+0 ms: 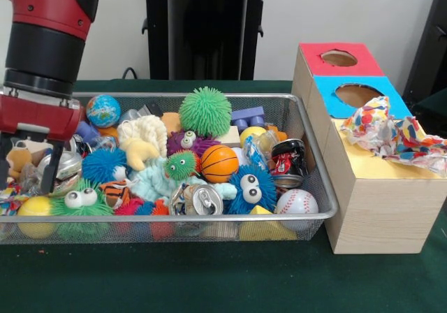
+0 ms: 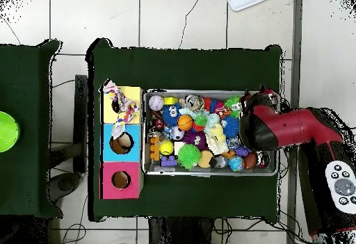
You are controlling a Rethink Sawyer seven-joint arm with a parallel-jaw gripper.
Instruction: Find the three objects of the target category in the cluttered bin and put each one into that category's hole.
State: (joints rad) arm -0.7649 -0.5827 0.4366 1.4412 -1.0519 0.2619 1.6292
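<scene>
The silver wire-mesh bin (image 1: 316,187) is packed with toys; it also shows in the overhead view (image 2: 208,174). A crumpled heap of white polka-dot cloths (image 1: 391,135) lies on the yellow end of the pale wooden box (image 1: 380,215) and covers the yellow-surround hole. The heap also shows in the overhead view (image 2: 119,106). How many cloths it holds I cannot tell. My gripper (image 1: 26,166) is lowered into the bin's left end in the front view. It is open, with its black fingers (image 1: 49,166) spread among the toys and nothing held. A dotted cloth shows inside the bin.
The box also has a red-surround hole (image 1: 339,58) and a blue-surround hole (image 1: 357,94), both uncovered. The bin holds a green spiky ball (image 1: 204,112), an orange basketball (image 1: 219,163), a baseball (image 1: 297,202), crushed cans (image 1: 202,200) and a cream plush (image 1: 143,138).
</scene>
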